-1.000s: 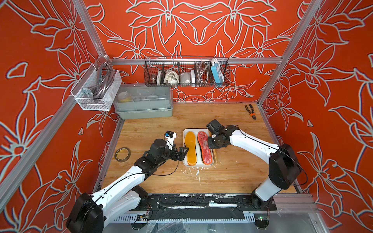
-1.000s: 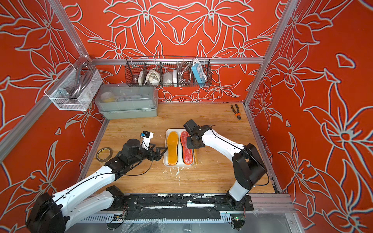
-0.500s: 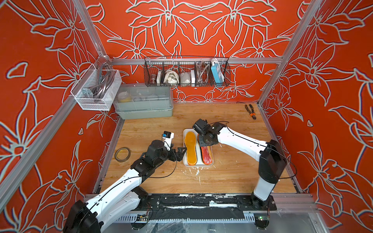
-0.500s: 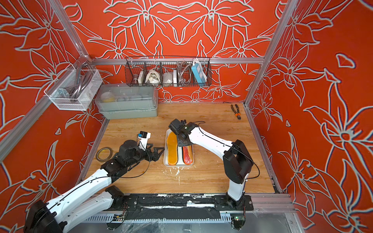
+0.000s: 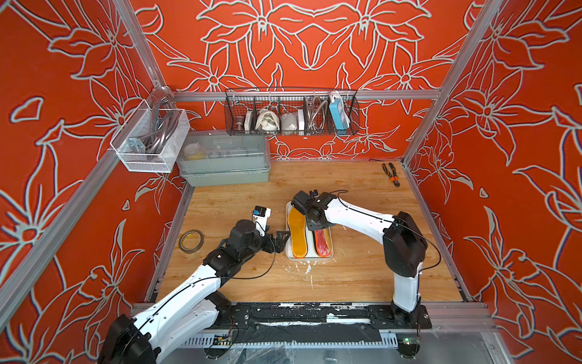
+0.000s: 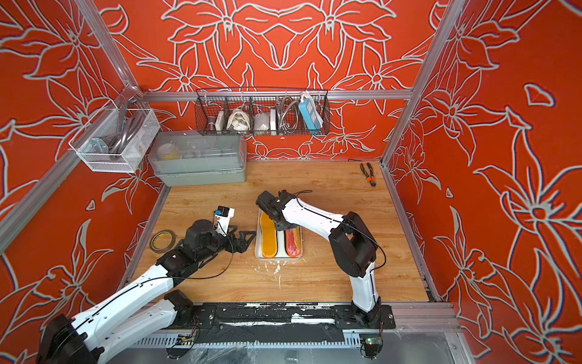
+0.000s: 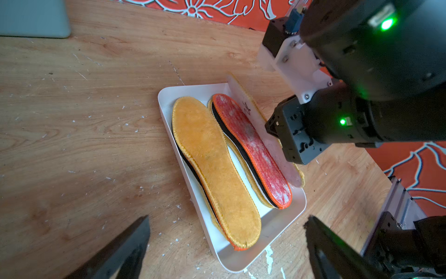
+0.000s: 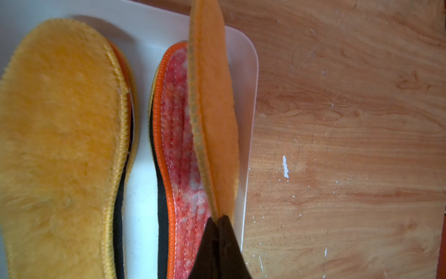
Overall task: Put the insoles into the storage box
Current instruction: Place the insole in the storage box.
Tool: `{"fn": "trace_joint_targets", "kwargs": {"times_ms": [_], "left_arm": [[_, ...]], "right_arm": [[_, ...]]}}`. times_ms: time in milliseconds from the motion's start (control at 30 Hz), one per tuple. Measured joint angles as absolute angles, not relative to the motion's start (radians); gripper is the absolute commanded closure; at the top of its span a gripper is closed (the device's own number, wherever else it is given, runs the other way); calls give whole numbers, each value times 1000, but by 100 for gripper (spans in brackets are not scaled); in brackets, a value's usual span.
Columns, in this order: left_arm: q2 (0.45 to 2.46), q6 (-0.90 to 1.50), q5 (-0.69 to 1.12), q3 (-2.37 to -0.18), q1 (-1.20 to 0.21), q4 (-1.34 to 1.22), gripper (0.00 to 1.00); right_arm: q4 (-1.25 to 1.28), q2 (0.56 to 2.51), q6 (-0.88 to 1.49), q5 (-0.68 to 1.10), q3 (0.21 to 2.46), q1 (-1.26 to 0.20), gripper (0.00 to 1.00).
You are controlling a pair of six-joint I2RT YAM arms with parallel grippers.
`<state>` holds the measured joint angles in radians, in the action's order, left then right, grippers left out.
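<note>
The storage box (image 5: 308, 257) (image 6: 278, 257), a shallow white tray, lies mid-table with two stacks of insoles in it. One stack is topped by an amber-yellow insole (image 5: 298, 231) (image 7: 212, 164) (image 8: 60, 145), the other by a mottled red insole (image 5: 322, 241) (image 7: 251, 147) (image 8: 178, 145); black and yellow edges show beneath. My right gripper (image 8: 218, 218) is shut on another amber-yellow insole (image 8: 214, 108) (image 7: 243, 103), held on edge above the red stack, along the tray's right rim. My left gripper (image 7: 226, 219) (image 5: 280, 239) stands open just left of the tray, holding nothing.
A grey-green container with a translucent lid (image 5: 223, 164) stands at the back left. A tape roll (image 5: 191, 241) lies left of my left arm, and pliers (image 5: 390, 174) lie at the back right. A wire basket (image 5: 291, 113) and a white mesh basket (image 5: 151, 138) hang on the walls.
My right arm has swung left, bringing its held insole from the tray's right edge to over the red stack. The left arm has barely shifted.
</note>
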<state>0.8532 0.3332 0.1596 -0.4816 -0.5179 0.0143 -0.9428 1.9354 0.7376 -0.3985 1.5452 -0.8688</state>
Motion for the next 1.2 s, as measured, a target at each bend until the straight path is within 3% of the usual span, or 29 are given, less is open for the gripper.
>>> {"fn": "trace_joint_targets", "kwargs": {"times_ms": [200,567,767,1100,1200], "left_arm": [[853,333,159,-480,-518,14,1],[861,332,154,-480,-518,14,1],[862,323,133,-487,-509,15,1],[855,311,49,-527,-336,-8,1],[830,285,-26,-507,-289,-37,1]], "right_arm": [[-940,1954,727,-390,1558,-871,71],[-919,1915,693,-279,1585,-877,61],[-832,1713,661,-163,1515,-862,56],[-495,1180,457,-196,1003,-519,3],[-379,1033,363,-286,815,-489,0]]}}
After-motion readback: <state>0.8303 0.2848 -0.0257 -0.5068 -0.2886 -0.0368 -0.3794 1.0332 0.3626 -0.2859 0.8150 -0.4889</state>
